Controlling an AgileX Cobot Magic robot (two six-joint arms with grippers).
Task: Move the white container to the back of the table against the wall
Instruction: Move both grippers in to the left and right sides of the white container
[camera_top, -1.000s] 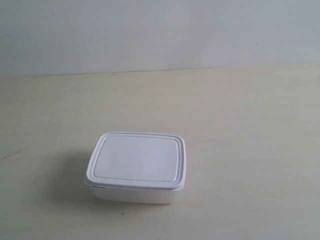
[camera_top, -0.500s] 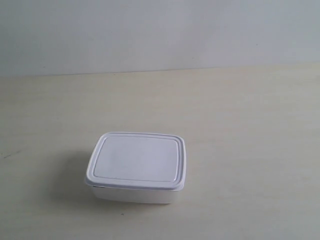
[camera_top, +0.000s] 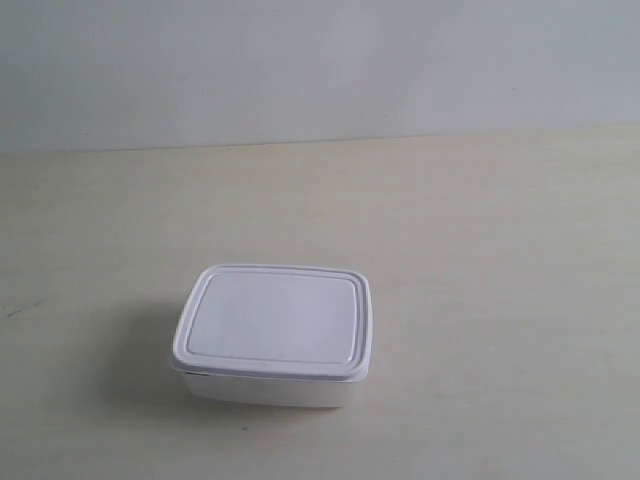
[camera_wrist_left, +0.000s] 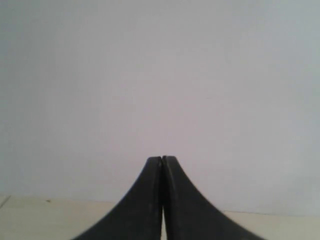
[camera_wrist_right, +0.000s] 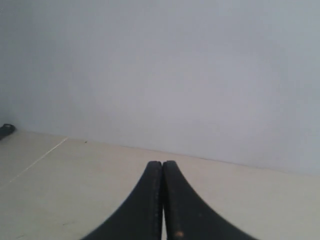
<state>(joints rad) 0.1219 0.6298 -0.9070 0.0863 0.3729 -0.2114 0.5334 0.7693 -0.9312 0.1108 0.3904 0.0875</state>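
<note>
The white container (camera_top: 272, 333), its lid on, rests on the cream table (camera_top: 480, 250) in the exterior view, near the front and left of centre, well away from the pale wall (camera_top: 320, 65). Neither arm shows in that view. In the left wrist view my left gripper (camera_wrist_left: 162, 158) is shut, black fingers pressed together, pointing at the wall (camera_wrist_left: 160, 75) with a strip of table (camera_wrist_left: 30, 215) below. My right gripper (camera_wrist_right: 162, 162) in the right wrist view is also shut with nothing in it, above the table (camera_wrist_right: 75, 175) and facing the wall (camera_wrist_right: 175, 65). The container is out of both wrist views.
A small dark object (camera_wrist_right: 6, 130) lies at the table's edge in the right wrist view. A thin seam line (camera_wrist_right: 40, 157) runs across the table surface near it. Bare table lies between the container and the wall.
</note>
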